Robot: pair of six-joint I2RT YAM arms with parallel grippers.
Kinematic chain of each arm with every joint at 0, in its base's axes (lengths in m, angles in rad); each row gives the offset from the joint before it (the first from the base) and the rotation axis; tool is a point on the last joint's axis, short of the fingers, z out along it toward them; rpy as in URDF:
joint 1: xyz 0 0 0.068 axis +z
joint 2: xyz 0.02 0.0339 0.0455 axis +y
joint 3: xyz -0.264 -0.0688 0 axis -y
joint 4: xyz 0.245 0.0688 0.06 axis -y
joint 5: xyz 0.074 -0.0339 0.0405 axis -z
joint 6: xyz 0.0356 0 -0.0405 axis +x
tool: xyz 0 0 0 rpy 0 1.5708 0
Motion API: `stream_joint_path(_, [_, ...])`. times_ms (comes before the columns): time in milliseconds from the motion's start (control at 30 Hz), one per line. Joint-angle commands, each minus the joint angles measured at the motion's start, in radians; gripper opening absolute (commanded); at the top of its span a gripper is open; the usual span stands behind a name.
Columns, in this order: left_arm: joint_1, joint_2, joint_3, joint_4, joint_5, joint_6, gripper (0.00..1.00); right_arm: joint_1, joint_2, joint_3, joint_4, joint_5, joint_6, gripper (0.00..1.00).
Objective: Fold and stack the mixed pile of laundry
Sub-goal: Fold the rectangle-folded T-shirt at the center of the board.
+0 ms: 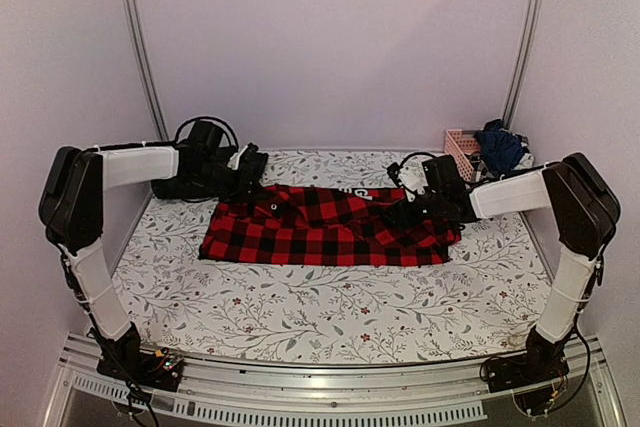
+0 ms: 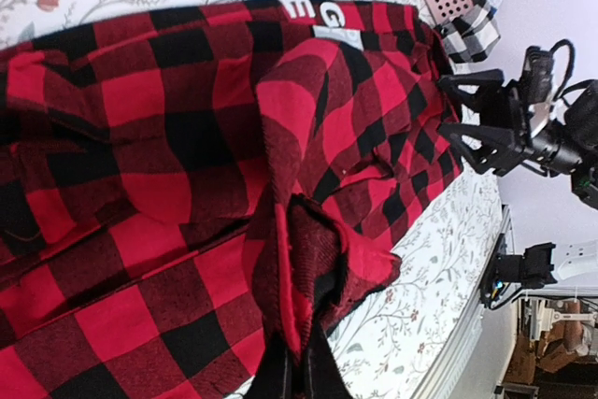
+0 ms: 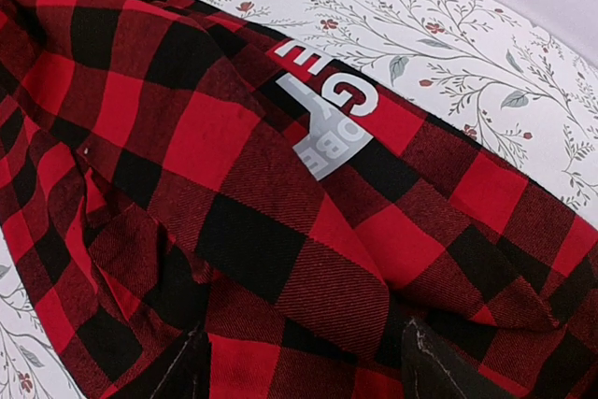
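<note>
Pinching the left end of the checked flannel shirt (image 1: 320,229) in the closed left claw (image 1: 248,175), with the right claw (image 1: 408,211) spread empty over its right end, lengthwise along the table's (image 1: 300,317) far edge.

Checked flannel shirt (image 3: 234,165) lies rumpled on the leaf-patterned cloth (image 3: 448,35); right pincer (image 3: 308,363) over it, jaws apart.

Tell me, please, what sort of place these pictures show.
Probably a robot test booth: plain walls with aluminium rails, a cloth-covered table, and a red-and-black checked flannel shirt spread out.
</note>
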Motion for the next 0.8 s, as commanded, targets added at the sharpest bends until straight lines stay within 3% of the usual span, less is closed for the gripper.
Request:
stream_joint_path(0, [0.030,0.004,0.080,-0.063,0.065,-0.024,0.00,-0.014,0.009,0.034,-0.037,0.037,-0.087,0.68])
stream_joint_path(167, [0.059,-0.004,0.148,-0.123,0.092,-0.050,0.00,-0.015,0.031,0.075,-0.078,0.026,-0.105,0.66])
stream_joint_path(333, [0.083,-0.007,0.156,-0.152,0.132,-0.054,0.00,-0.011,0.053,0.102,-0.160,0.004,-0.123,0.50])
stream_joint_path(600, [0.105,0.000,0.185,-0.141,0.225,-0.063,0.00,0.022,0.018,0.083,-0.187,0.083,-0.138,0.01])
stream_joint_path(767, [0.105,0.023,0.222,-0.167,0.226,-0.051,0.00,0.029,-0.026,0.054,-0.182,0.106,-0.140,0.00])
